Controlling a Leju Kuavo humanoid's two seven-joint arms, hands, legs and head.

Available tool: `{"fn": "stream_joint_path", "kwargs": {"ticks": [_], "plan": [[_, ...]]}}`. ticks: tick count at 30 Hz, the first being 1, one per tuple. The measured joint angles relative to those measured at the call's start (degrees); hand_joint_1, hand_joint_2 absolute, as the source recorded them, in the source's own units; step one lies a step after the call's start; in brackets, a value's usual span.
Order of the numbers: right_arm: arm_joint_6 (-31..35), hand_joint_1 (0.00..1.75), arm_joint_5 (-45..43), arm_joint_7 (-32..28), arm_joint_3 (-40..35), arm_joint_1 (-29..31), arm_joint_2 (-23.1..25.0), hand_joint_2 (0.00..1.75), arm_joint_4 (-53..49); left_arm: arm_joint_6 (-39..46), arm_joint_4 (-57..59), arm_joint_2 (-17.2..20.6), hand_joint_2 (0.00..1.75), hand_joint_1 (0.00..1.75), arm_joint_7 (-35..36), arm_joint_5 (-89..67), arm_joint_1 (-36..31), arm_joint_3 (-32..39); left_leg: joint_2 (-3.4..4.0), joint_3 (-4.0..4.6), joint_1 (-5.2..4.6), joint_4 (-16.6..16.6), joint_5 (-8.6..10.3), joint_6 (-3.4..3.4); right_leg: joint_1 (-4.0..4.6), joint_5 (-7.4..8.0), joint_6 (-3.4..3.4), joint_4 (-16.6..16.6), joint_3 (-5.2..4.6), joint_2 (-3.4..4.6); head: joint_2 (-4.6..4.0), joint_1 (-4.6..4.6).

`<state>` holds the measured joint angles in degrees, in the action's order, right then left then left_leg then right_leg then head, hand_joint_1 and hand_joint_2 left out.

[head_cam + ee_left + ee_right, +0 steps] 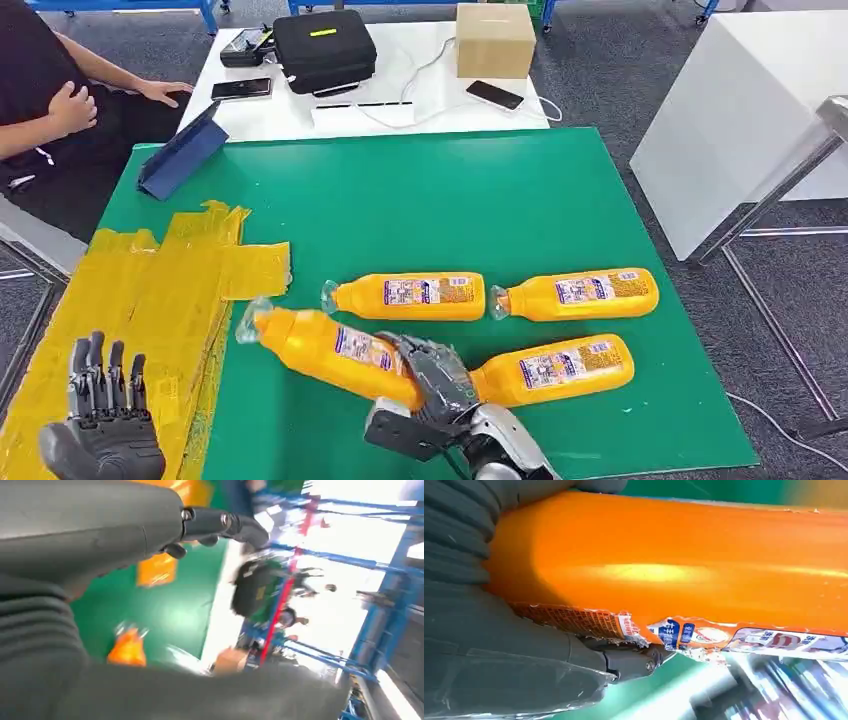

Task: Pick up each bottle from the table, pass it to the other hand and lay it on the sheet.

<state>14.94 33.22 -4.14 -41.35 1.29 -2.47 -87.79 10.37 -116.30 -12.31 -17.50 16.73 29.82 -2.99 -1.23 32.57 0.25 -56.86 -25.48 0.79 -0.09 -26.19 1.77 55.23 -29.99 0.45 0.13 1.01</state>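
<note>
The right hand [432,378] grips a glossy orange plastic bottle [330,347] with a torn label, above the green counter [450,200]. The left hand [103,425] hovers over the crinkled yellow sheet [150,300], fingers apart, holding nothing.

White table [290,115] beyond the green mat's far edge: black case [323,47] w/ yellow stripe near its middle, cardboard box [495,40] to the case's right, black phone [494,95] just in front of the box, another phone [241,89] left of the case, white cable [420,70] running btwn case & box. Blue tablet cover [182,152] stands tilted at the table's near-left corner, partly on the mat. Person [50,100] in black sits left of the table, one hand resting on their leg; white cabinet [740,110] well to the right.
</note>
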Motion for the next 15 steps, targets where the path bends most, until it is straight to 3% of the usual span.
{"fn": "stream_joint_path", "kwargs": {"ticks": [4, 10, 15], "plan": [[4.49, 1.50, -2.66, -4.86, 1.14, -1.77, -0.28, 1.75, -7.65, -5.79, -0.04, -2.08, 1.75, 0.00, 3.24, 3.05, 1.91, 2.72, -0.01, 0.04, 0.00, 0.00, -0.02, -0.01, 0.00, -0.03, 0.00, 0.00, -0.02, 0.00, 0.00, -0.02], [6.53, 1.55, -3.23, -6.26, 0.20, -1.60, -0.98, 1.75, -12.84, -15.58, 0.29, -4.13, 1.75, 0.00, 8.08, 6.90, 3.52, 5.33, -0.02, 0.04, 0.00, 0.00, -0.03, -0.01, 0.00, -0.03, 0.00, 0.00, -0.02, 0.00, 0.00, -0.02], [7.07, 1.50, -3.51, -7.05, -0.48, -1.23, -1.09, 1.75, -13.98, -17.33, 0.66, -4.39, 1.75, 0.00, 9.02, 8.43, 4.19, 5.75, -0.03, 0.03, 0.00, 0.00, -0.02, -0.02, 0.01, -0.02, 0.00, 0.00, 0.01, 0.00, 0.00, 0.00]]}}
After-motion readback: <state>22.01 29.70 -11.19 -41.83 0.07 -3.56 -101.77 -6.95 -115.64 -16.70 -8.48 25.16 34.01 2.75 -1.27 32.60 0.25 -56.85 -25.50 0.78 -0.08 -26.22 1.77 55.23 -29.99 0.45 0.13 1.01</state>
